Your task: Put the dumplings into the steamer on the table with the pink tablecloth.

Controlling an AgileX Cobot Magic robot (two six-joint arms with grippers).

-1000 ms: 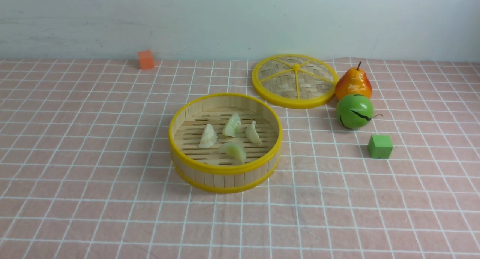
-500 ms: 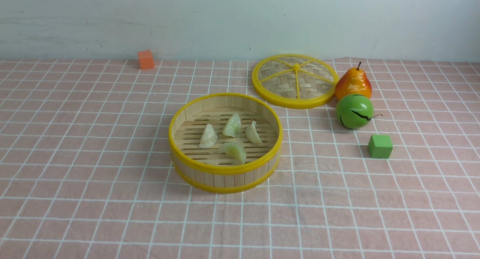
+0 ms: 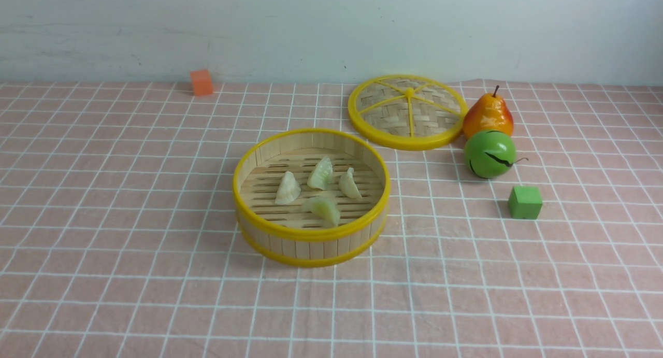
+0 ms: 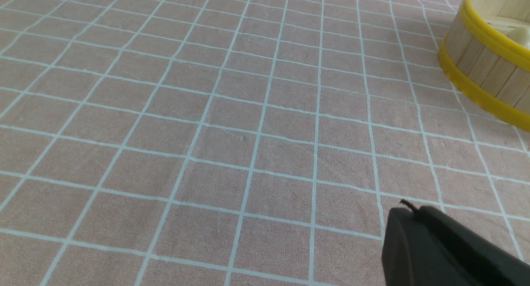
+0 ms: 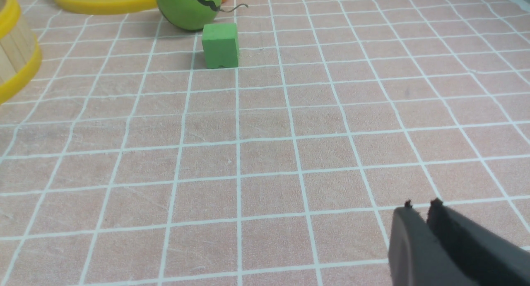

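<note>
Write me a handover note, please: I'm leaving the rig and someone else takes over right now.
Left tool: shut, empty, low over the pink tablecloth.
Right tool: fingertips nearly together with a thin gap, holding nothing, over bare cloth.
Steamer: mid-table, uncovered; its lid lies behind it, to the right.
Dumplings: all four lie on the steamer floor.
Done: every visible dumpling is in.
Left: nothing apparent; both arms are out of the front view.

Front cam faces wall; wrist cams low, close; all share steamer [image 3: 311, 197].
</note>
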